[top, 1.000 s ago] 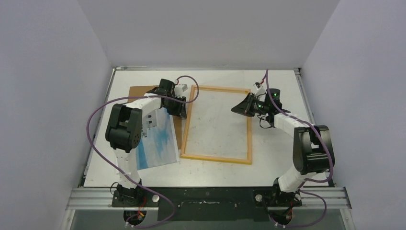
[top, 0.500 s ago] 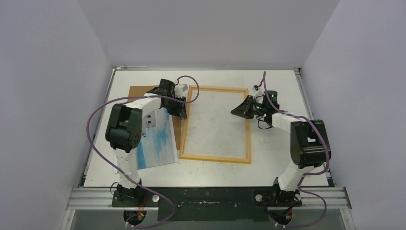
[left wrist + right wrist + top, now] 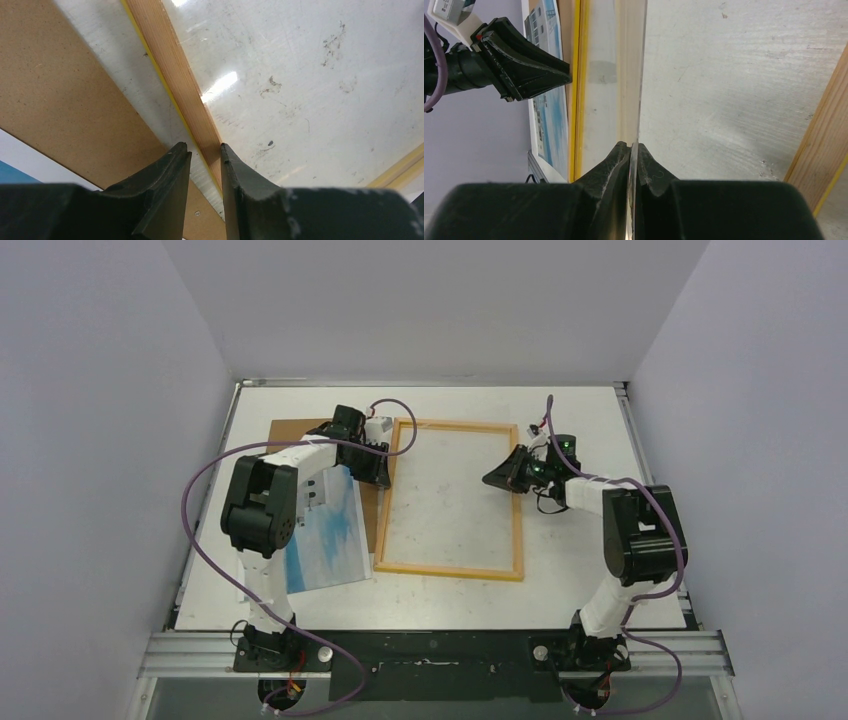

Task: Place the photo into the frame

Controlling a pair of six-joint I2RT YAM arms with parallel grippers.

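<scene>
Blue-white photo [image 3: 340, 532] half hidden under left arm [image 3: 262, 505] — right gripper [image 3: 631, 145] pinching clear pane [image 3: 616, 100].

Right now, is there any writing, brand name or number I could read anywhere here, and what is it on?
No text can be read.
The grey label on the left arm's wrist: dark printed marks, too blurred.
The photo: picture only, no lettering visible.

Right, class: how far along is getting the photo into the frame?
Done so far: the frame lies back-up on the table. In hand: the left gripper straddles its left rail; the right gripper pinches what looks like a clear pane. Left: the photo lies outside, beside the frame.
</scene>
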